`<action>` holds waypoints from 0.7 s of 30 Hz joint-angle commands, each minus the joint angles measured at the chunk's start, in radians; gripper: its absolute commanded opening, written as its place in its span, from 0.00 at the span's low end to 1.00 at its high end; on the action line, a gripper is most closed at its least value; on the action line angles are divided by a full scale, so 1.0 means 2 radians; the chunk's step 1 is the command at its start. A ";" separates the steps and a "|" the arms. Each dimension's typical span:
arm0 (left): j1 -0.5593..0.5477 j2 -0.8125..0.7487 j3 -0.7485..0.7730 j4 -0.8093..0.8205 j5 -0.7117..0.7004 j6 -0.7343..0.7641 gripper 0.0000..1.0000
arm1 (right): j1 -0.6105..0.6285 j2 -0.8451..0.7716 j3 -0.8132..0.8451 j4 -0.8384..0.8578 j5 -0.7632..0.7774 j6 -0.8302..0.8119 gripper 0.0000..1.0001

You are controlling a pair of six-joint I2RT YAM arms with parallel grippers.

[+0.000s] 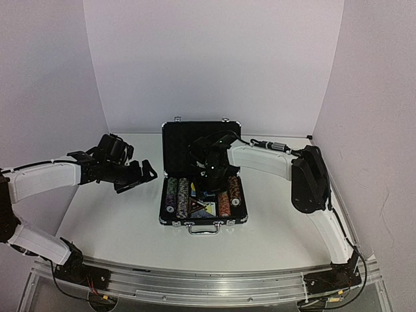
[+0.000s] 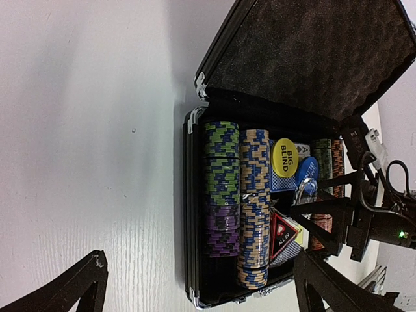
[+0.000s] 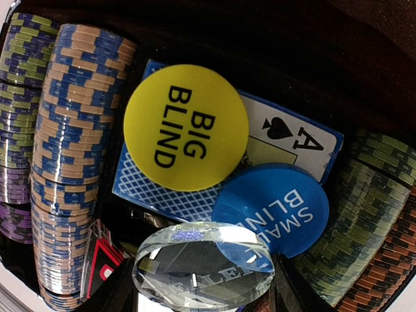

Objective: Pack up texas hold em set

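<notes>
The black briefcase (image 1: pixel 170 208) lies open at the table's middle, its foam-lined lid (image 1: pixel 195 138) upright at the back. Rows of striped poker chips (image 2: pixel 255 208) fill both sides. In the centre slot a yellow BIG BLIND disc (image 3: pixel 185 127) and a blue SMALL BLIND disc (image 3: pixel 273 208) rest on blue-backed card decks (image 3: pixel 156 188). The dark triangular ALL IN button (image 2: pixel 281 231) leans by the chips. My right gripper (image 3: pixel 203 289) reaches into the case, shut on the clear dealer disc (image 3: pixel 203 270) just above the decks. My left gripper (image 1: pixel 146 174) is open and empty, left of the case.
The case stands on a white table (image 1: pixel 110 221) walled in white at the back and sides. An aluminium rail (image 1: pixel 208 283) runs along the near edge. The case handle (image 1: pixel 203 229) faces the arms. My right arm (image 1: pixel 305 179) arches over the table's right part.
</notes>
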 commanded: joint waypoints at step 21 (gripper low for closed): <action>0.003 -0.022 -0.014 0.009 -0.006 -0.006 1.00 | 0.006 -0.016 0.046 -0.022 0.041 0.015 0.78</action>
